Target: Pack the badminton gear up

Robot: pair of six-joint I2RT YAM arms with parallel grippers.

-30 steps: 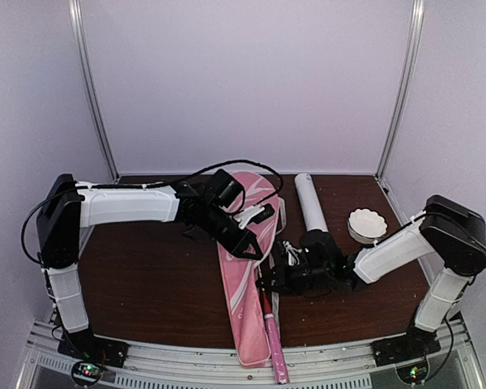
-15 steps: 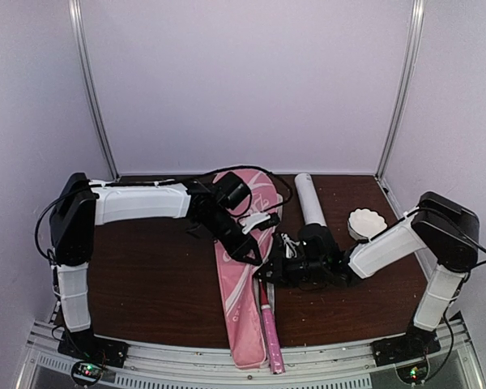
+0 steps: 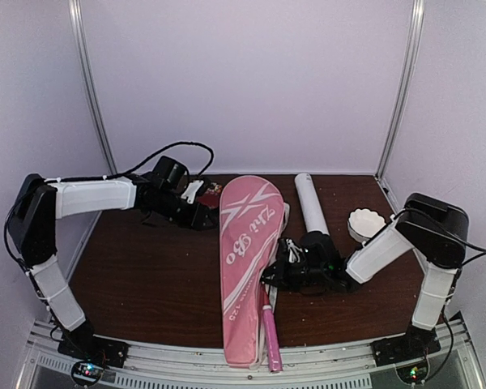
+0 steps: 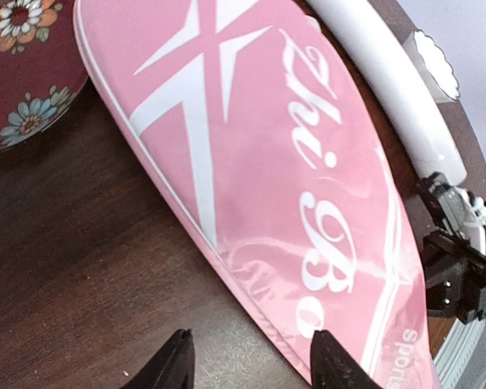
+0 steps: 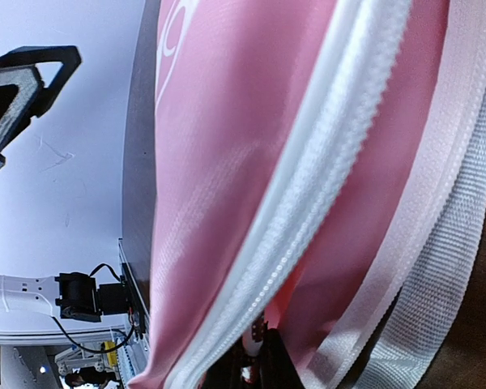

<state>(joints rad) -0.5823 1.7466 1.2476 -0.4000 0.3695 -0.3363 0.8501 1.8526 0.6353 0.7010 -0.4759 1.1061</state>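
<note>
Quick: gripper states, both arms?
Left gripper: open, empty.
Right gripper: looks shut on the racket's shaft.

Our left arm (image 3: 97,197) rises from its base, bends at the shoulder and runs level toward the right. The left gripper (image 3: 206,217) (image 4: 251,369) points down and rightward, jaws spread, empty. Our right arm (image 3: 381,247) stretches low to the left. Its right gripper (image 3: 272,275) is closed.

Pink bag (image 3: 247,259) flat beside white tube (image 3: 311,203)
</note>
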